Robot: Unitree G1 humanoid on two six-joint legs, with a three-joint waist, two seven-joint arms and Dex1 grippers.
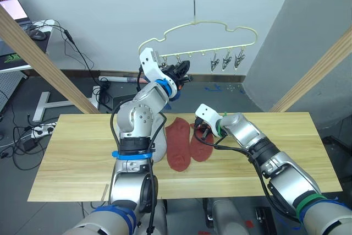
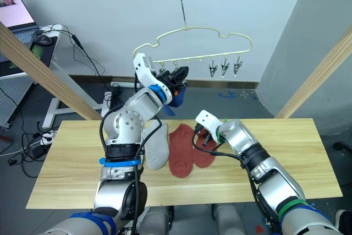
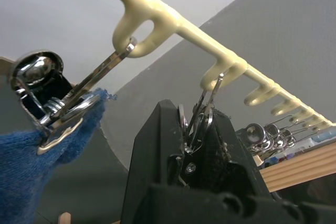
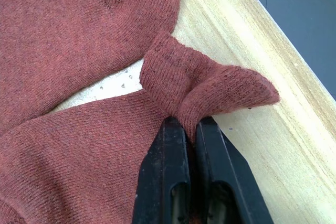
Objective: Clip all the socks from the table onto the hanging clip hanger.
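Pale wood surface (image 1: pixel 77 158) carries a grey sock (image 2: pixel 155 146) and two rust red socks (image 2: pixel 181 149) lying side by side; these appear left to hang. Above, the yellow clip hanger (image 1: pixel 220 28) holds a blue sock (image 3: pixel 31 166) in one clip. The left end effector (image 1: pixel 179 72) squeezes the neighbouring clip (image 3: pixel 197 124). The right end effector (image 4: pixel 189 145) is clamped on one red sock's cuff.

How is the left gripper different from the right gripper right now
The left gripper is raised at the clip hanger, squeezing a metal clip; the right gripper is down at the table, pinching the edge of a rust red sock. Beside the left gripper, a blue sock hangs from another clip; beside the right lies the other red sock. Both are shut.
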